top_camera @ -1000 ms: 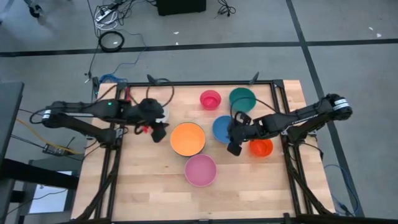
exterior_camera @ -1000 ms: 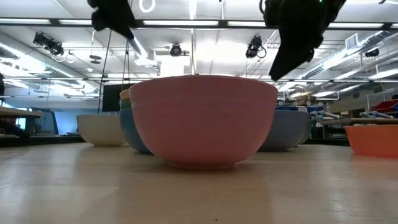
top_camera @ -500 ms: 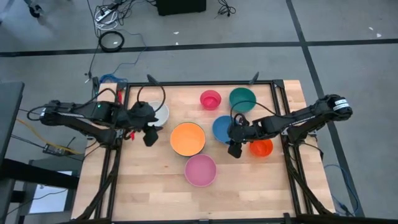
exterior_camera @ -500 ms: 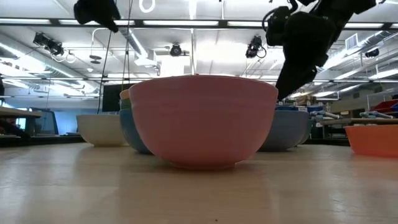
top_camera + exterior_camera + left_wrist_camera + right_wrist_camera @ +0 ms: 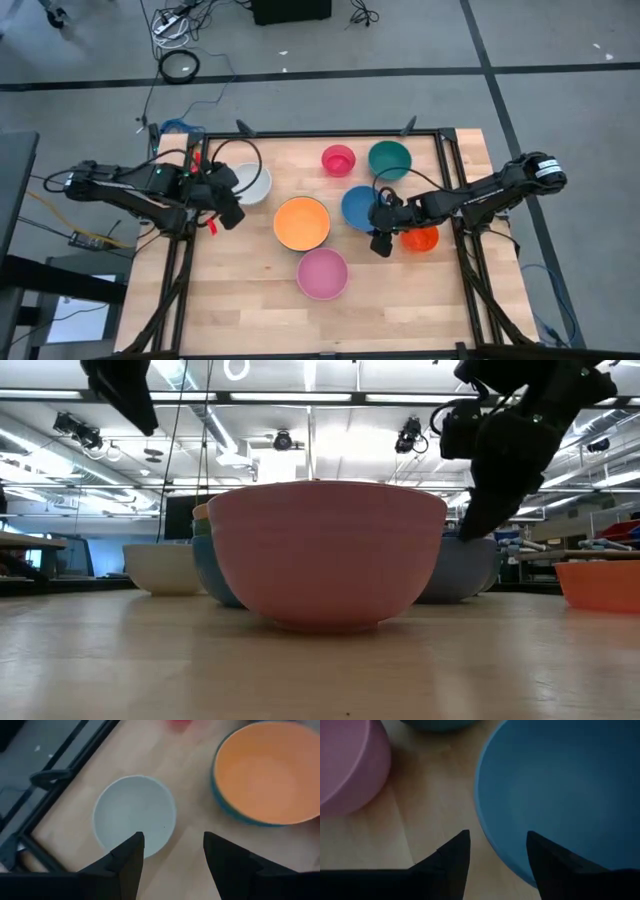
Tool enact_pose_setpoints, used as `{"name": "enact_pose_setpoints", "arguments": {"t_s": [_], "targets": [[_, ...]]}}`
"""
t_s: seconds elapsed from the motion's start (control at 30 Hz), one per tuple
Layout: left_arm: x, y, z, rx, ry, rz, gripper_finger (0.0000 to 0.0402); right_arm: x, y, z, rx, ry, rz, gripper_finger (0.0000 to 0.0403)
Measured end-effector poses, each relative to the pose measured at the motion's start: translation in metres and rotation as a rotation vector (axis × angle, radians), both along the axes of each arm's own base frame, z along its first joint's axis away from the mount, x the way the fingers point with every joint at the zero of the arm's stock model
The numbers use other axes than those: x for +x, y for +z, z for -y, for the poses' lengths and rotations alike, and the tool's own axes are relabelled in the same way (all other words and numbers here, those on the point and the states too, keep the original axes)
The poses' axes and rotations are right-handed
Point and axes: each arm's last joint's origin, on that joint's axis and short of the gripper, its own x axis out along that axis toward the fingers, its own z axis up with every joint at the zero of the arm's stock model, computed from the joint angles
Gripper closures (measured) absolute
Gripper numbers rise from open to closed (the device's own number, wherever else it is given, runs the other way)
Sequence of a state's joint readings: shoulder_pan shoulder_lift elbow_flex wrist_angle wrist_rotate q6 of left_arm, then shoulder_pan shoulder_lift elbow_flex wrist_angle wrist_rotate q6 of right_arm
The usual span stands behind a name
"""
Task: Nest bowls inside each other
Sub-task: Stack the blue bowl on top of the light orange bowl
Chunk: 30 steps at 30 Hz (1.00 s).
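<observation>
From the high view, the wooden worktop (image 5: pixel 250 300) has the bowls spread around: a white bowl (image 5: pixel 252 184) near the left edge, a big orange bowl (image 5: pixel 302 223) in the middle that sits inside a blue one (you only catch the blue rim), a large pink bowl (image 5: pixel 322 274) closer to the front, a small pink bowl (image 5: pixel 338 159) and a green bowl (image 5: pixel 389 159) at the back, a blue bowl (image 5: pixel 360 206) right of centre, and a small orange-red bowl (image 5: pixel 421 237) by the right edge. The left gripper (image 5: pixel 226 208) hangs just off the front-left of the white bowl, holding nothing. The right gripper (image 5: pixel 380 238) sits at the front edge of the blue bowl, between it and the orange-red one.

Low view: the large pink bowl (image 5: pixel 327 552) fills the middle, white bowl (image 5: pixel 163 568) behind on the left, the orange-red one (image 5: pixel 603 584) far right. Both arms hang above the bowls.

Left wrist view: fingers (image 5: pixel 131 857) spread apart, nothing between them, with the white bowl (image 5: pixel 134 815) just ahead and the orange bowl (image 5: pixel 265 770) off to one side, blue rim showing.

Right wrist view: fingers (image 5: pixel 456 852) also spread wide and empty, straddling the rim of the blue bowl (image 5: pixel 565 790); the pink bowl (image 5: pixel 347 765) sits beside it.
</observation>
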<state>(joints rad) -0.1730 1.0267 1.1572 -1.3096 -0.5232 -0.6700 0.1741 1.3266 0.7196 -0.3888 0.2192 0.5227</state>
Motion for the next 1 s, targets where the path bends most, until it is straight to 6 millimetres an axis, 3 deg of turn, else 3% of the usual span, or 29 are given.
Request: {"name": "enact_pose_setpoints", "arguments": {"t_s": [0.2, 0.37, 0.53, 0.67, 0.87, 1.0], "targets": [[-0.003, -0.001, -0.001, 0.003, 0.014, -0.034, 0.0188, -0.005, -0.009, 0.003, -0.019, -0.013, -0.028, 0.0228], [-0.011, -0.006, -0.002, 0.05, -0.004, -0.139, 0.0188, -0.01, -0.017, 0.008, -0.023, -0.032, -0.052, 0.0259], [-0.018, -0.029, -0.004, 0.108, -0.055, -0.288, 0.0188, -0.007, -0.016, 0.01, -0.022, -0.02, -0.033, 0.0324], [-0.019, -0.058, -0.005, 0.143, -0.123, -0.408, 0.0188, -0.006, -0.015, 0.011, -0.028, 0.018, -0.029, 0.0389], [-0.014, -0.101, -0.005, 0.195, -0.2, -0.448, 0.0188, -0.004, -0.012, 0.011, -0.048, 0.023, -0.002, 0.0399], [-0.015, -0.106, -0.005, 0.193, -0.164, -0.439, 0.0188, 0.007, 0.004, 0.008, -0.085, 0.057, 0.068, 0.0402]]}}
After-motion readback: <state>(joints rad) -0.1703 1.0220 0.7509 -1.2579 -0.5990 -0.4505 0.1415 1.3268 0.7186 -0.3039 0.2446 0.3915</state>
